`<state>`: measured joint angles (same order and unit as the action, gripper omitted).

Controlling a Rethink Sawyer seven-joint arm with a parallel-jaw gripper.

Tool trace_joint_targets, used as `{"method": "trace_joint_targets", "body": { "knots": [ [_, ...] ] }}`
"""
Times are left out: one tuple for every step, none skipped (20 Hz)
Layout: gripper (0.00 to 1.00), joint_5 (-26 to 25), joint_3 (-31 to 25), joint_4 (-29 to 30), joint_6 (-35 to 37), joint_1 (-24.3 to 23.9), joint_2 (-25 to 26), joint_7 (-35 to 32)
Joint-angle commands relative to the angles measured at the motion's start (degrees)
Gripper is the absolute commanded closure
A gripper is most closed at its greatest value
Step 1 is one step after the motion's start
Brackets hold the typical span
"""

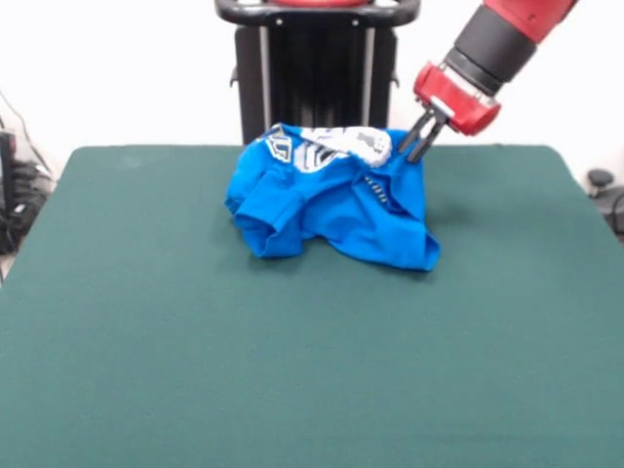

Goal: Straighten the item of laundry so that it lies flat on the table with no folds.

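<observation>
The item of laundry (336, 200), a bright blue T-shirt with a white pattern showing at its top, lies crumpled and folded over itself at the far middle of the dark green table (292, 370). Its upper part is bunched up higher than the rest, and a sleeve sticks out at the lower left. My gripper (413, 152) comes down from the upper right on the red and black arm. Its two dark fingers (425, 129) stand close together at the shirt's upper right corner, shut on a pinch of the blue cloth.
The black pedestal (314, 73) stands right behind the shirt at the table's far edge. Cables and dark equipment (15, 185) sit off the left side, and a small dark object (600, 180) sits off the right side.
</observation>
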<state>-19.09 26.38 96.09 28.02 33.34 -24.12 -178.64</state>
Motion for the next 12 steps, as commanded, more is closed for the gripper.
{"method": "trace_joint_targets", "body": {
  "knots": [
    [1.0, 9.9, 1.35, -4.35, 8.79, 2.93, 2.35, -15.54],
    [1.0, 10.84, 1.65, -4.22, 8.99, 3.42, 1.92, -15.59],
    [1.0, 11.51, 1.64, -4.13, 8.61, 3.62, 1.56, -15.28],
    [1.0, 12.07, 1.44, -3.84, 8.24, 3.69, 0.97, -14.57],
    [1.0, 12.77, 0.51, -3.09, 7.38, 3.09, -0.17, -13.26],
    [1.0, 13.27, 0.1, -2.58, 6.95, 2.96, -1.23, -12.16],
    [1.0, 13.68, -0.81, -2.04, 6.48, 2.3, -2.49, -10.6],
    [1.0, 13.57, -1.8, -1.89, 6.04, 1.68, -3.28, -8.43],
    [0.0, 13.88, -3.0, -1.37, 4.99, 0.66, -4.26, -6.0],
    [0.0, 14.01, -4.87, -0.29, 3.69, -0.92, -5.58, -4.28],
    [0.0, 14.13, -6.74, 0.78, 2.39, -2.49, -6.91, -2.56],
    [0.0, 14.61, -8.25, 1.58, 2.16, -3.93, -8.16, -1.13]
  ]
}}
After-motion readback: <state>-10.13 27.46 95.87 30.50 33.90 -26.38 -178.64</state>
